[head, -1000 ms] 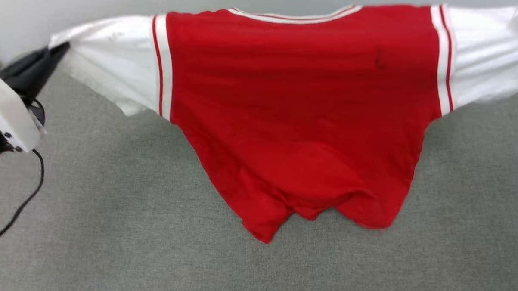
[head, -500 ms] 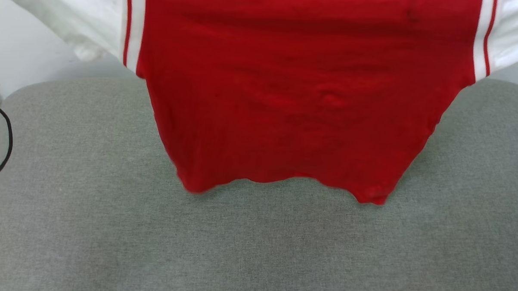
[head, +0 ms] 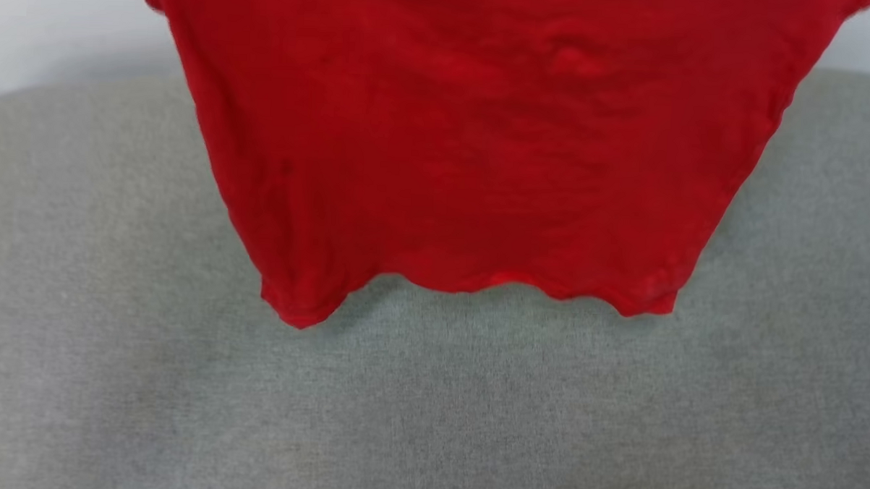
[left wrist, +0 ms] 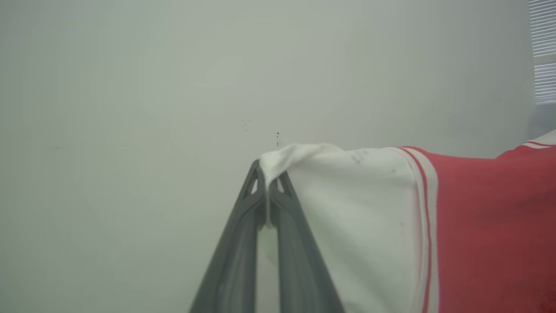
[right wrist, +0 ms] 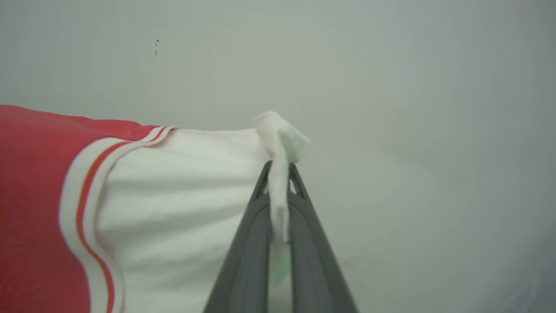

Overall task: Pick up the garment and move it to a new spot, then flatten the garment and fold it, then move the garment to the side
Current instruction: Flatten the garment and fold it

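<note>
Both ends gripped, left tool (left wrist: 268,174) and right tool (right wrist: 280,169) clamped on hanging garment (head: 467,144)

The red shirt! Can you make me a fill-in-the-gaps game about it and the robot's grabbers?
1. The left gripper pinches a ____ sleeve of the garment.
2. The garment's body is coloured ____.
3. The right gripper has its jaws ____ on the other sleeve.
4. Beneath the garment lies a ____ padded surface.

Missing words: white, red, shut, grey.
</note>
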Motion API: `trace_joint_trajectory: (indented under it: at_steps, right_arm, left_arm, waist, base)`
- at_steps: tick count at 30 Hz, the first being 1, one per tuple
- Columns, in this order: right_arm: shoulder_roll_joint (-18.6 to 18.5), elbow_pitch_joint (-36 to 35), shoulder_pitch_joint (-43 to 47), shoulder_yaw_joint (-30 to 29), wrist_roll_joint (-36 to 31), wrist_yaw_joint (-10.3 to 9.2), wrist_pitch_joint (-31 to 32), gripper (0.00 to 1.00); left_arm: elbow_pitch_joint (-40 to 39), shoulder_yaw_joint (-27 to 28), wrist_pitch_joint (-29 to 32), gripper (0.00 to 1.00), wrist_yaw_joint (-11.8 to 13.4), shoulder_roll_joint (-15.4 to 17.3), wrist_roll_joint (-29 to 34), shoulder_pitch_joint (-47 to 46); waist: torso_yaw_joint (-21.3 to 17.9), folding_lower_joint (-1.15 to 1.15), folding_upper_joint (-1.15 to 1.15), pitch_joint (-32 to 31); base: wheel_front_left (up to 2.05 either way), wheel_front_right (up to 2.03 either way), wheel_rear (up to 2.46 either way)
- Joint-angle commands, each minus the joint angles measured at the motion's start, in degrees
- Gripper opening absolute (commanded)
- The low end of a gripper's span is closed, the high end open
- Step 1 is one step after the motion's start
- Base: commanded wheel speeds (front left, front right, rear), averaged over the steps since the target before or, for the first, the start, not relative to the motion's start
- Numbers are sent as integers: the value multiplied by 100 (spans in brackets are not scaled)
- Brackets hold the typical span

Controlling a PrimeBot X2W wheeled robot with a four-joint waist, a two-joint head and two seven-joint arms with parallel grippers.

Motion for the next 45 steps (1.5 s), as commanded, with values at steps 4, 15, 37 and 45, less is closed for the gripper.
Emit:
trace_joint_trajectory:
  at_steps: [4, 15, 37, 45]
  right_arm:
    - [218, 482, -747, 37, -251, -4, -376, 0]
    - [743, 2112, -2976, -56, -1288, -6, -1330, 0]
    - [1526, 4684, -4157, -524, -2553, -6, -2574, 0]
    - [1496, 4971, -3126, -248, -2200, -5, -2916, 0]
  left_arm:
    - [567, -41, -3, 0, -205, -125, 126, -795]
    - [2549, -540, -108, 0, -899, -809, 857, -3611]
    - [5414, -1451, -1253, 0, -1517, -2264, 1197, -4858]
    - [5436, -1809, -1517, 0, -1532, -2454, 947, -3550]
  waist:
    - [-80, 0, 0, 683]
    - [-49, 0, 0, 1883]
    - [241, 0, 0, 3037]
    - [303, 0, 0, 2611]
  base:
    - [0, 0, 0]
    - [0, 0, 0]
    - [0, 0, 0]
    - [0, 0, 0]
